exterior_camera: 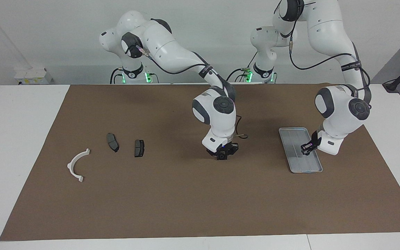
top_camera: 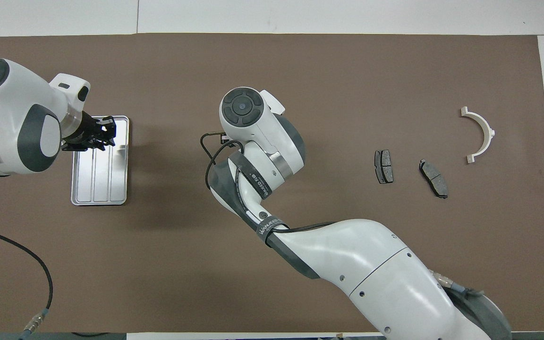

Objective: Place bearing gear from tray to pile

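The right gripper (exterior_camera: 222, 156) hangs low over the brown mat mid-table, fingers clenched on a small dark round part, the bearing gear (exterior_camera: 222, 157) by the look of it. It seems to be mid-carry, off the tray (exterior_camera: 295, 166) and well short of the pile (exterior_camera: 139, 148) at the right arm's end. The left gripper (exterior_camera: 306, 148) hovers over the tray, partly closed, most likely on something. Next, I'd say: swing over beside the pads, lower, release.

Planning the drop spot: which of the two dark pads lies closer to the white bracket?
The slanted dark pad, the one toward the right arm's end of the table, lies beside the white bracket. The other pad lies farther from it.
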Tool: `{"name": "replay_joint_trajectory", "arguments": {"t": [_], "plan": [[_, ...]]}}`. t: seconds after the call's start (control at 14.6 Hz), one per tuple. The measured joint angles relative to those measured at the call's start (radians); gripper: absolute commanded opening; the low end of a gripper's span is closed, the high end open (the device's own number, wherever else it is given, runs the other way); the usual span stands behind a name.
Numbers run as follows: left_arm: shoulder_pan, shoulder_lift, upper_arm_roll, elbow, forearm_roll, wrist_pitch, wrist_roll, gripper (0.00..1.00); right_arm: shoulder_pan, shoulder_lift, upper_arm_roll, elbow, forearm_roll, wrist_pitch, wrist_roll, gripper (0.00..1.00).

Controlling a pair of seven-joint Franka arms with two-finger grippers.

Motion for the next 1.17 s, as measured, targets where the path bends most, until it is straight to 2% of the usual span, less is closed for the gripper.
{"name": "replay_joint_trajectory", "arguments": {"t": [0.48, 0.82, 1.17], "plan": [[-0.127, -0.018, -0.004, 0.006, -0.075, 0.002, -0.31, 0.0, -0.108, -0.092, -0.001, 0.011, 0.0, -0.107, -0.142, 0.0], [-0.346, -0.019, -0.006, 0.01, -0.084, 0.09, -0.634, 0.0, -0.24, -0.135, 0.013, 0.013, 0.016, -0.18, -0.355, 0.0], [-0.523, 0.015, -0.004, 0.008, -0.083, 0.181, -0.81, 0.0, -0.387, -0.206, 0.018, -0.024, 0.02, -0.262, -0.592, 0.0]]}}
